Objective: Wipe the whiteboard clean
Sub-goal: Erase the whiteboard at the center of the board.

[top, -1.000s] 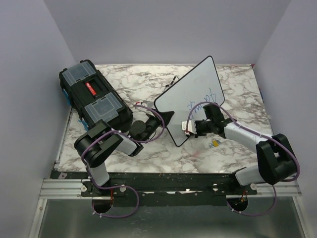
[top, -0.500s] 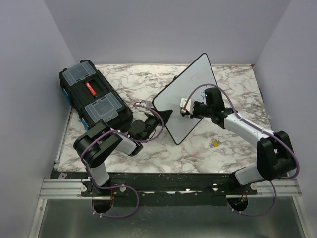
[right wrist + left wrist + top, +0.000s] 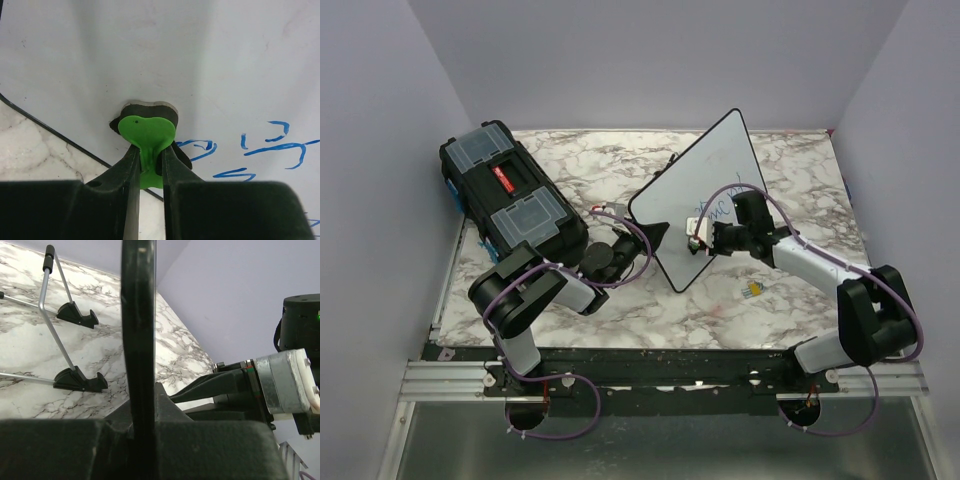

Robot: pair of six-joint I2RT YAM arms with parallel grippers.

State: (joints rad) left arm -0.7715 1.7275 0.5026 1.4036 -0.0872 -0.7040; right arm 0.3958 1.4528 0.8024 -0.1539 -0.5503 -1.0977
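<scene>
The whiteboard [image 3: 705, 185] stands tilted on the marble table, with blue handwriting [image 3: 722, 206] on its face. My left gripper [image 3: 655, 237] is shut on the board's black frame [image 3: 138, 330] at its lower left edge. My right gripper [image 3: 703, 238] is shut on a green heart-shaped eraser [image 3: 147, 131], whose dark pad [image 3: 150, 107] presses flat against the white board [image 3: 150, 50]. Blue strokes [image 3: 272, 149] lie just right of the eraser. The right gripper [image 3: 148, 152] is near the board's lower edge.
A black toolbox [image 3: 510, 200] with clear lid trays lies at the left of the table. A small yellow item [image 3: 753, 290] lies on the marble below the right arm. The board's wire stand with black feet [image 3: 80, 381] rests behind the board. Lavender-grey walls enclose the table.
The right gripper swept up across the board with the eraser, then came back down toward the lower left. The board rocked slightly. The left gripper kept its hold.
</scene>
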